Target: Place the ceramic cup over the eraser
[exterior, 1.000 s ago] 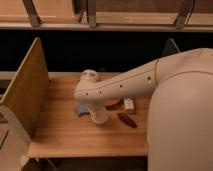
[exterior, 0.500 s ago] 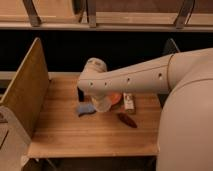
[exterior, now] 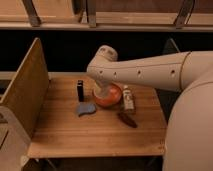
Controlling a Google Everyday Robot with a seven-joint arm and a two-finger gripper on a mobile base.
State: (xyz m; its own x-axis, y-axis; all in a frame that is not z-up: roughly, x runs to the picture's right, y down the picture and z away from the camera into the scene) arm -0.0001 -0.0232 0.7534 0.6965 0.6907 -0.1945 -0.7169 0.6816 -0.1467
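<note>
My arm reaches in from the right, and its gripper [exterior: 102, 88] hangs below the wrist at the left edge of the round orange bowl [exterior: 113, 98]. The gripper is shut on the ceramic cup [exterior: 101, 92], a small cream-white tapered shape held well above the table. The fingers themselves blend into the cup. The eraser [exterior: 80, 90], a narrow black block, stands upright a short way to the left of the cup, apart from it.
A flat light-blue curved piece [exterior: 86, 108] lies in front of the eraser. A small white block [exterior: 128, 98] and a dark brown object [exterior: 126, 119] lie right of the bowl. A tall wooden side panel [exterior: 25, 92] bounds the wooden table [exterior: 90, 135] on the left.
The arm has carried the cup from the middle of the table toward the back and slightly right, up to the bowl's edge. The eraser and blue piece now show.
</note>
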